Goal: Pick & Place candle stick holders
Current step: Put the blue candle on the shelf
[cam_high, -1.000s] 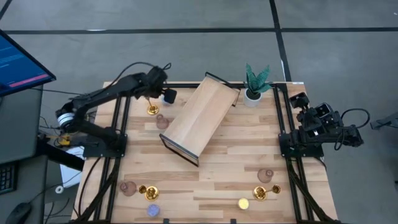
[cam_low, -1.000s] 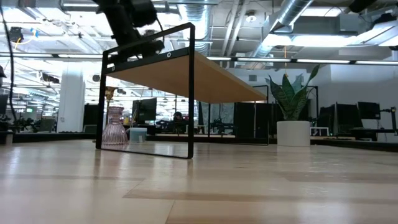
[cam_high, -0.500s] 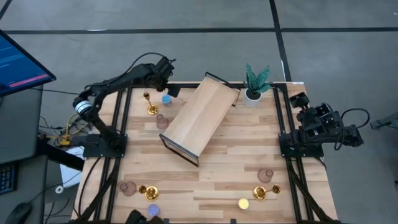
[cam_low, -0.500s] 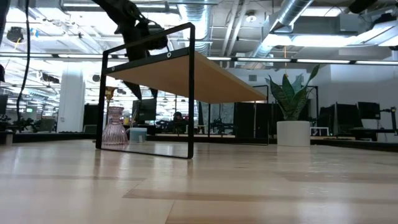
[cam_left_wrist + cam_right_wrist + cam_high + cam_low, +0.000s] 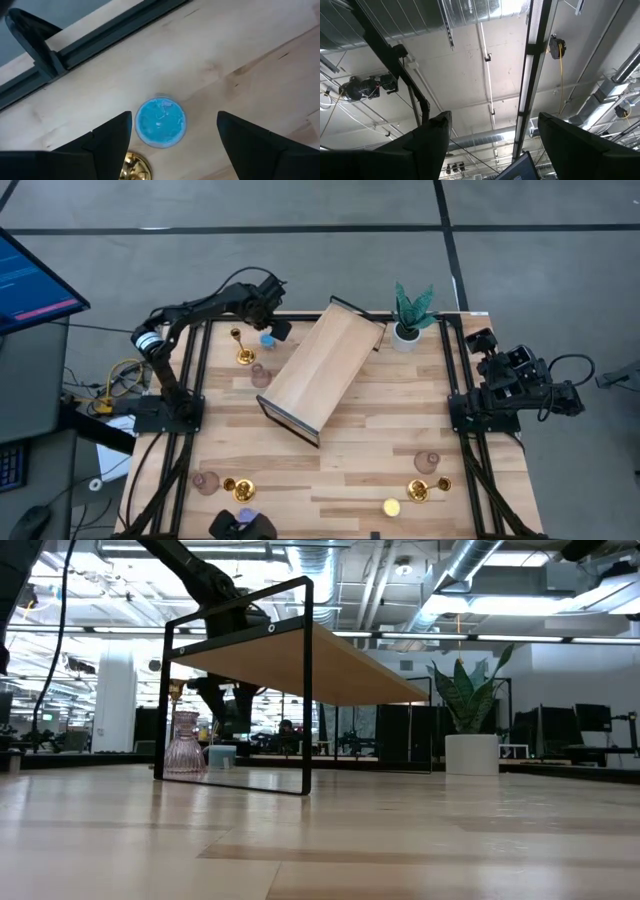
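Observation:
A small round blue candle stick holder (image 5: 161, 123) stands on the table at the far left, next to a gold stemmed one (image 5: 243, 354) and a pink bulbous one (image 5: 261, 375). My left gripper (image 5: 175, 118) hangs open just above the blue holder (image 5: 266, 339), pointing steeply down with a finger on either side and touching nothing. In the low view it (image 5: 226, 705) shows behind the shelf frame. My right gripper (image 5: 495, 118) is open and points up at the ceiling, folded back at the table's right edge (image 5: 500, 365).
A wooden shelf with a black frame (image 5: 320, 370) lies slanted mid-table, and a white-potted plant (image 5: 407, 320) stands far right. Pink (image 5: 207, 482), gold (image 5: 238, 487) and violet (image 5: 246, 515) holders sit near left; pink (image 5: 427, 463), gold (image 5: 424, 490) and yellow (image 5: 391, 507) near right. A dark thing (image 5: 243, 527) shows at the near edge.
My left gripper has come down from above the shelf's top toward the blue holder and has tipped more steeply downward, staying open. A dark thing has come in at the table's near edge beside the violet holder.

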{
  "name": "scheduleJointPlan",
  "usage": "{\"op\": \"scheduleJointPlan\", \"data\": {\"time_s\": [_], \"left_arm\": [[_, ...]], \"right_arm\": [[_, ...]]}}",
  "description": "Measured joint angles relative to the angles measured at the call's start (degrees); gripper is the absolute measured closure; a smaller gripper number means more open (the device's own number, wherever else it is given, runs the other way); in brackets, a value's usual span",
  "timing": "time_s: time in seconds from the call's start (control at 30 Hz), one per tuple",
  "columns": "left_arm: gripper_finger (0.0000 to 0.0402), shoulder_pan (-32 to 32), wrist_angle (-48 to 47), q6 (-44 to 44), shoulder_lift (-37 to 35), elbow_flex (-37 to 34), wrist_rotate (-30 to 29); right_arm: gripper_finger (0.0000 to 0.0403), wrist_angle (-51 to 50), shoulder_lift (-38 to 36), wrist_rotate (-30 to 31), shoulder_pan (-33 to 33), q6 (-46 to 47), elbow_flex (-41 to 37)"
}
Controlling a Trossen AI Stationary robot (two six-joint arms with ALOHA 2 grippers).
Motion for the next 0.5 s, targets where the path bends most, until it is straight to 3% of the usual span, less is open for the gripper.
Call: {"op": "scheduleJointPlan", "data": {"time_s": [0.5], "left_arm": [[0.0107,-0.02,0.0,2.36,0.04,-0.02,-1.11]], "right_arm": [[0.0117,-0.26,0.0,0.0,-0.02,0.0,0.0]]}}
